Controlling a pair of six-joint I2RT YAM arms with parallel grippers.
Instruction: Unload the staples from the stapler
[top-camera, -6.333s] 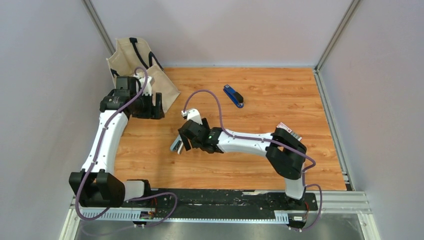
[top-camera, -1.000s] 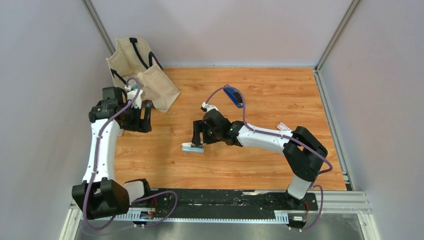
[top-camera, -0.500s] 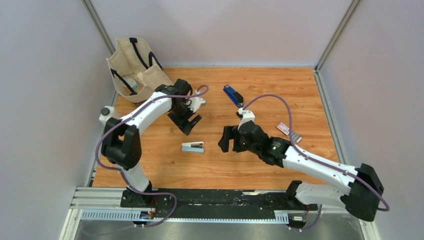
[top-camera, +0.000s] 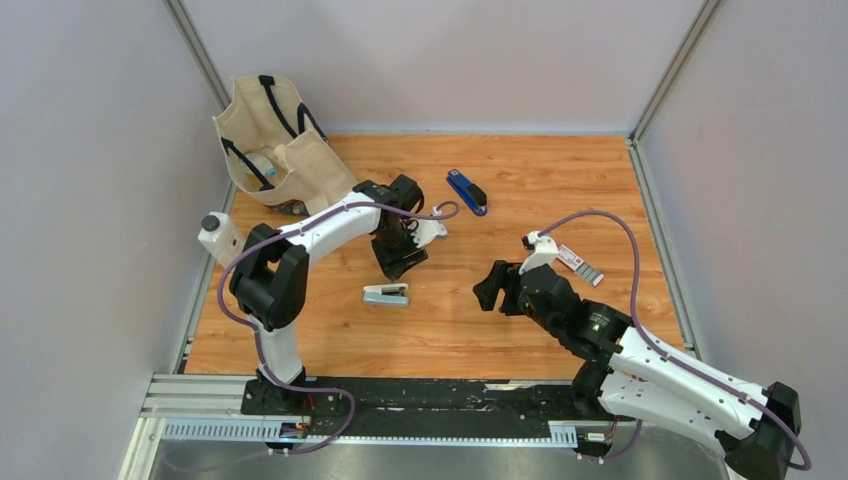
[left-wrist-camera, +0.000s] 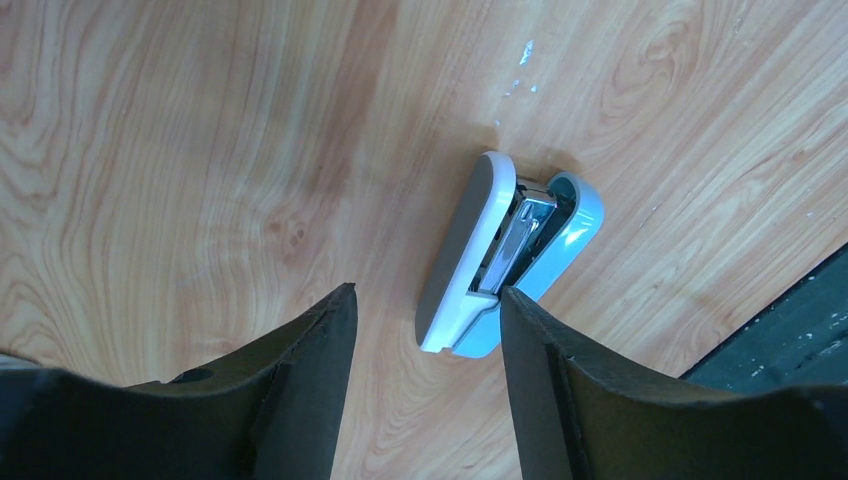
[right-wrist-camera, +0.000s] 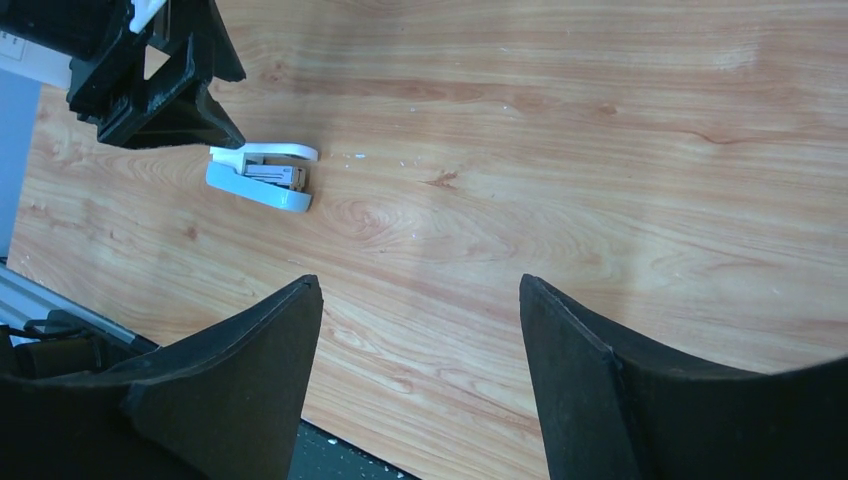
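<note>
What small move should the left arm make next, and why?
Probably lower the left gripper around the stapler: its fingers are open, and the stapler lies untouched on the table just beyond their tips. The right gripper is open and apart.

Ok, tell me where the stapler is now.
Top view: the stapler lies on the table, left of centre, just nearer the bases than the left end effector, untouched.

The left arm bends in an arc toward the middle, the left gripper (top-camera: 399, 262) pointing down with jaws apart and empty, while the right arm stretches low and forward, the right gripper (top-camera: 486, 290) spread wide, also empty.
</note>
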